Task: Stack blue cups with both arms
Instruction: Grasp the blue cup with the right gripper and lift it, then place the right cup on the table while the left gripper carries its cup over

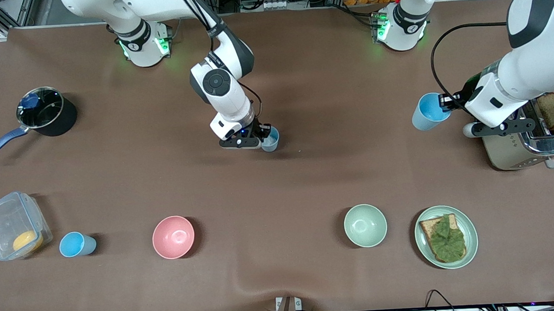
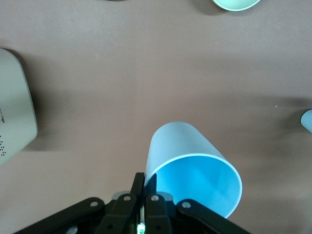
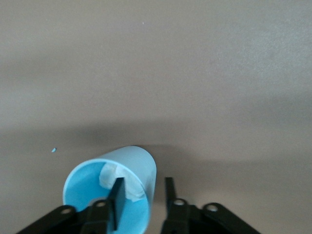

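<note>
Brown table. Left gripper clamped on the rim of a blue cup, held tilted in the air beside the toaster. Right gripper, fingers apart, straddles the wall of the mid-table cup, which stands on the table. Third cup sits between the pink bowl and the plastic box.

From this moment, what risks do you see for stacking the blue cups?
1. The left gripper pinches only the rim of its blue cup, held tilted in the air beside the toaster; it may slip.
2. The right gripper has one finger inside the centre cup with its jaws apart; pulling away could tip that cup.
</note>
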